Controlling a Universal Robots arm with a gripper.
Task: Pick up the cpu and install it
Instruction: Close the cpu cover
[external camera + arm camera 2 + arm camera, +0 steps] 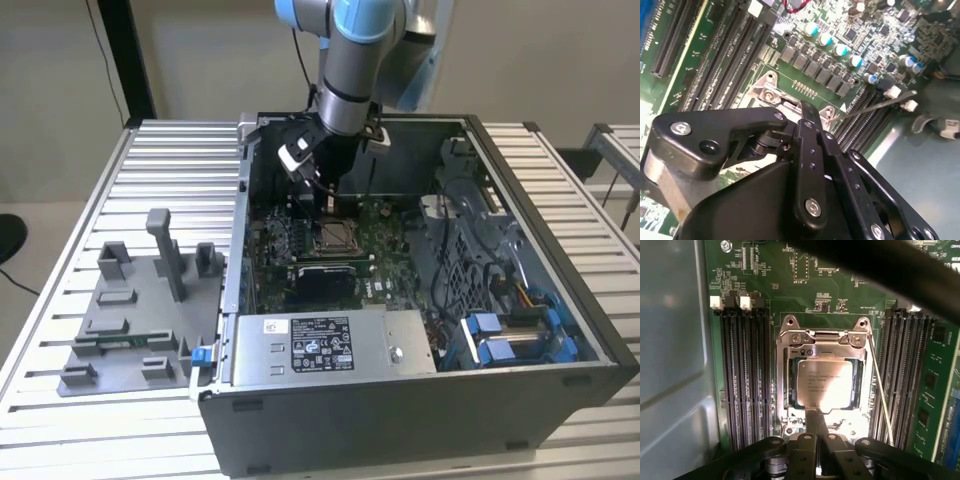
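We found the cpu (822,384) lying flat inside the socket (821,338) on the motherboard (805,295); our claw (815,416) hovered at its edge, closed tight and gripping nothing, apparently because the chip was already seated.

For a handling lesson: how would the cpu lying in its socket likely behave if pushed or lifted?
The cpu is a flat square with a metal top, so probably stiff and unable to roll. Its smooth, shiny top may be slippery. It lies within the socket frame, so a sideways push would likely be blocked.
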